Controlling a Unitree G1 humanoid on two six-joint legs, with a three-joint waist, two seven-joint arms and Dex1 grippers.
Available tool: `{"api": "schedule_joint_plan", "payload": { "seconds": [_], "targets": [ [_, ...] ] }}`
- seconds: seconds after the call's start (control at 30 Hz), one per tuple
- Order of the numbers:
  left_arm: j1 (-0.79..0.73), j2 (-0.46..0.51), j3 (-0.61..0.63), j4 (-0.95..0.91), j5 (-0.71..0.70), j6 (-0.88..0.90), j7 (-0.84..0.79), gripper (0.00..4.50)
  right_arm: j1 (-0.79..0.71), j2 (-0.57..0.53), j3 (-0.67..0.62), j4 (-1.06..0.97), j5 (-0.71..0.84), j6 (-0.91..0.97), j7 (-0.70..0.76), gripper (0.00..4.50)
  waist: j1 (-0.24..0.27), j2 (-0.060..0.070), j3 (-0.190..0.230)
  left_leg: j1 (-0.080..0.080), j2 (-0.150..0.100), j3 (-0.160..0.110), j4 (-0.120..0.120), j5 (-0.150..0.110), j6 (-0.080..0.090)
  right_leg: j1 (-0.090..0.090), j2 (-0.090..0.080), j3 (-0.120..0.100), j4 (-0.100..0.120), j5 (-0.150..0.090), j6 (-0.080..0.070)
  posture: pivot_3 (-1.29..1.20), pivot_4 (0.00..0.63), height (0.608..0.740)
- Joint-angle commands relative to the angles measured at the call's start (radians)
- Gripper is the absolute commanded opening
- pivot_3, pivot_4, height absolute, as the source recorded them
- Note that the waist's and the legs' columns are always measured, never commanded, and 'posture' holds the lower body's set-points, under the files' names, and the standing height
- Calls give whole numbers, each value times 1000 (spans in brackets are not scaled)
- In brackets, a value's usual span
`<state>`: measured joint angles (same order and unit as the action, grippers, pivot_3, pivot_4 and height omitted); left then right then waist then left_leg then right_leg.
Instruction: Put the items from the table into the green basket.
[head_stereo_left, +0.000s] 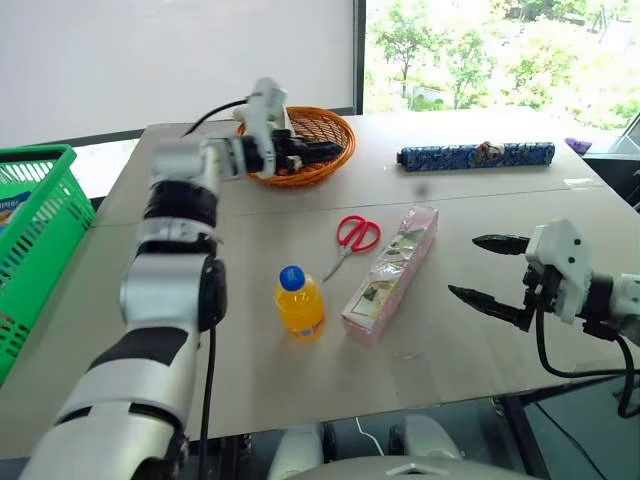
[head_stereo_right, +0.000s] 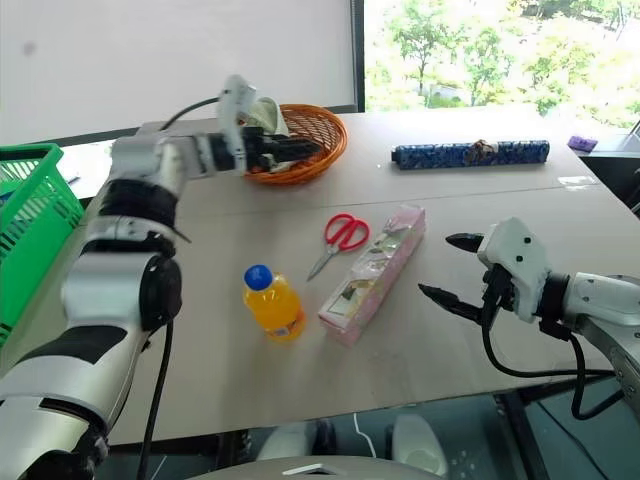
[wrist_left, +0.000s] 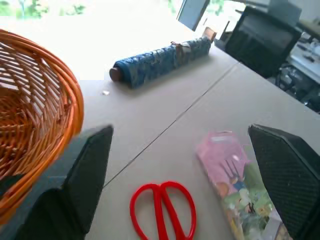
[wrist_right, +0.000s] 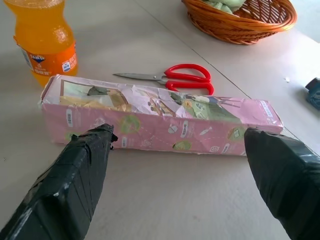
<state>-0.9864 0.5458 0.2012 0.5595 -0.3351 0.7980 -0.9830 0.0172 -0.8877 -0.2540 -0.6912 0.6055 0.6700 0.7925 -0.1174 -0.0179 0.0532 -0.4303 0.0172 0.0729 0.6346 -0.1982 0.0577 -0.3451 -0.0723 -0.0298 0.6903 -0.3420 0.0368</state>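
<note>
Long pink rectangular box (head_stereo_left: 391, 273) flat mid-table beside red-handled scissors (head_stereo_left: 352, 240). Right gripper (head_stereo_left: 488, 270) spread wide, empty, just right of it. Imo square fingers across narrow width before squeezing. Left gripper (head_stereo_left: 322, 150) also gaping, empty, by wicker bowl (head_stereo_left: 325, 135).

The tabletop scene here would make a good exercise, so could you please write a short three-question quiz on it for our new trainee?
1. True or false: the orange-drink bottle stands upright on the table.
2. Which item lies between the bottle and the pink box?
A) a blue patterned roll
B) red-handled scissors
C) a wicker bowl
3. Fill in: both the left gripper and the right gripper have their fingers ____ and hold nothing.

Key
1. True; its blue cap points up.
2. B; the red-handled scissors lie there. The blue patterned roll and the wicker bowl sit farther back.
3. open.
</note>
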Motion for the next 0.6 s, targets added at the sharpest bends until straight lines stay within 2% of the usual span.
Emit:
{"api": "schedule_joint_plan", "payload": {
  "seconds": [0.03,0.17,0.2,0.27,0.33,0.43,0.6],
  "targets": [
    [270,84,91,-438,-130,79,-29,4453,8,9,-39,-23,15,-43,16,4500,0,-1,0,0,0,0,1,0,0,0,0,0,1,0,0,-171,41,740],
    [598,178,177,-736,-233,109,-79,4453,5,5,-49,-6,49,-75,78,4500,19,-3,2,1,0,-1,4,0,0,2,-1,0,3,0,0,-125,42,740],
    [689,186,200,-809,-224,70,-74,4453,0,4,-54,-2,62,-84,94,4500,24,-4,2,2,0,-1,3,0,0,3,-1,-1,4,0,0,-102,39,740],
    [827,143,265,-907,-232,-20,-58,4453,-19,5,-56,9,83,-96,118,4500,35,-3,2,5,0,-1,3,-3,4,5,-2,-2,4,0,0,-82,35,740],
    [944,146,304,-981,-288,-24,-93,4453,-46,6,-54,14,116,-100,140,4500,47,-3,2,16,-1,0,1,-5,0,14,-4,-1,2,0,-1,-73,32,740],
    [1077,148,313,-1050,-335,-71,-140,4453,-82,8,-46,12,151,-115,170,4500,66,-3,2,17,-1,-1,1,-6,0,15,-4,-2,2,0,-2,-57,26,740],
    [1154,126,203,-1046,-235,-268,-140,4453,-137,-5,-17,-13,194,-132,224,4500,82,0,0,16,-1,-1,-1,-6,0,16,-5,-3,-3,-2,-4,-45,16,740]
  ]
}}
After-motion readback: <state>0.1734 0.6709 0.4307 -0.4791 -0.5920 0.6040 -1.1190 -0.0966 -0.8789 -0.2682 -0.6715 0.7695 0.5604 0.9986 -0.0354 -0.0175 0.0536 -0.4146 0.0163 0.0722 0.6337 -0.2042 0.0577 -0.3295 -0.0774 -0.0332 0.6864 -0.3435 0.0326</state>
